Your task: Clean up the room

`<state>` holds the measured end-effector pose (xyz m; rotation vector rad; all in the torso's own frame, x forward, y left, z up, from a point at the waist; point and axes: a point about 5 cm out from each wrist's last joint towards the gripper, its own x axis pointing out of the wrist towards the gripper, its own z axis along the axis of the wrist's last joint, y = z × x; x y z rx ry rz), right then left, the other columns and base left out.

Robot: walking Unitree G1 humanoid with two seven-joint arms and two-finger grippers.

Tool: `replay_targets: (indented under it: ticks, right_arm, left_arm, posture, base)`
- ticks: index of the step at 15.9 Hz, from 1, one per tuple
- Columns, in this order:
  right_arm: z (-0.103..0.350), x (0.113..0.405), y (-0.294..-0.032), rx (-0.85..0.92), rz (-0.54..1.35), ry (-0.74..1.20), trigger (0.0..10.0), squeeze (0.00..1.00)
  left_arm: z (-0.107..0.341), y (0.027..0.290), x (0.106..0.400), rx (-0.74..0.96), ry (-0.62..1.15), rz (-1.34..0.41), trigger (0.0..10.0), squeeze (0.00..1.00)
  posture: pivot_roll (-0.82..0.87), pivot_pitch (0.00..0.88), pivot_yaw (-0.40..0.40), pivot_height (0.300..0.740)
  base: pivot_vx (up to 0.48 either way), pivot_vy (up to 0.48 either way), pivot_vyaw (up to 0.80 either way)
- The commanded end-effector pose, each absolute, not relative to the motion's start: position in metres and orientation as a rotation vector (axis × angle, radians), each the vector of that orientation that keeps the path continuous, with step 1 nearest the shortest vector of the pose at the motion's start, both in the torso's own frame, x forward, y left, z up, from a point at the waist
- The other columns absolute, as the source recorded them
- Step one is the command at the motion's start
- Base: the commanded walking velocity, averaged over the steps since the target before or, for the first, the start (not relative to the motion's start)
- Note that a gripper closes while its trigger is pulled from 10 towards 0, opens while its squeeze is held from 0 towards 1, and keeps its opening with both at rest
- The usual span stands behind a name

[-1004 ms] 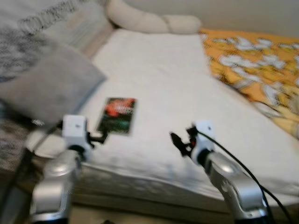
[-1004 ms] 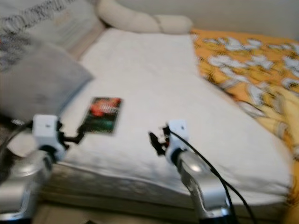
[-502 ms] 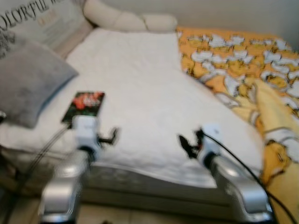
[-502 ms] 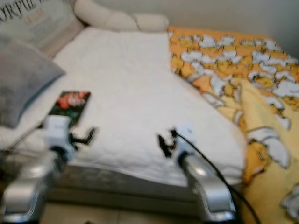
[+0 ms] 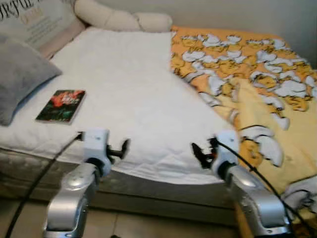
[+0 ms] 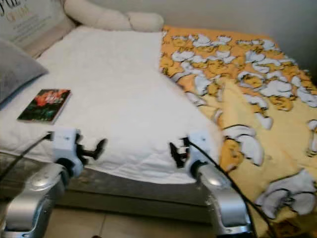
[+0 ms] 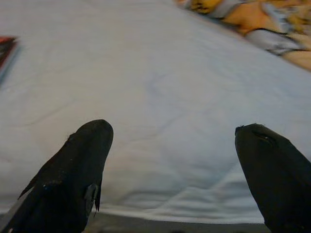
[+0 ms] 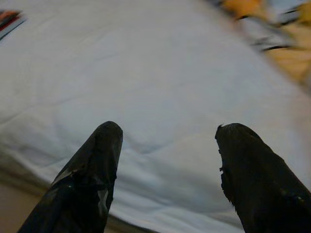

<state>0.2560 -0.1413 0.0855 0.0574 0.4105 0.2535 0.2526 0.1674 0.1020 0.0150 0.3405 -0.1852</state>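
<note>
One dark-covered book [image 5: 61, 105] with red print, flat on white mattress [image 5: 133, 89].

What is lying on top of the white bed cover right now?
On the white bed cover lies a book near the grey pillow. The orange blanket overlaps the cover's right side, hiding what is beneath it. Both grippers hover at the near edge, open and empty.

One bed [image 5: 133, 89] bearing one book [image 5: 61, 105], one orange blanket [image 5: 247, 74], one grey pillow [image 5: 20, 74], and one cream bolster [image 5: 124, 20].
</note>
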Motion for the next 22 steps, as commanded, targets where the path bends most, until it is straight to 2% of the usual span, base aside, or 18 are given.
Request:
replay_targets:
  ticks: [1,15,22]
  right_arm:
    - [0.0889,0.2581,-0.1376,0.057,0.258,0.397,10.0,0.0]
    - [0.0816,0.2618,-0.1418,0.053,0.21,0.419,10.0,0.0]
    - [0.0821,0.2638,-0.1414,0.069,0.221,0.412,10.0,0.0]
  left_arm:
    - [0.1048,0.1743,0.2526,0.046,0.335,-0.17,10.0,1.0]
    - [0.1036,0.1807,0.2543,0.056,0.344,-0.161,10.0,1.0]
    - [0.1041,0.1818,0.2554,0.072,0.346,-0.167,10.0,1.0]
  posture:
    - [-0.06,0.0,-0.013,0.74]
    - [-0.06,0.0,0.003,0.74]
    - [-0.07,0.0,0.018,0.74]
  base:
    - [0.0,-0.405,0.0]
    - [0.0,-0.4,0.0]
    - [0.0,-0.399,0.65]
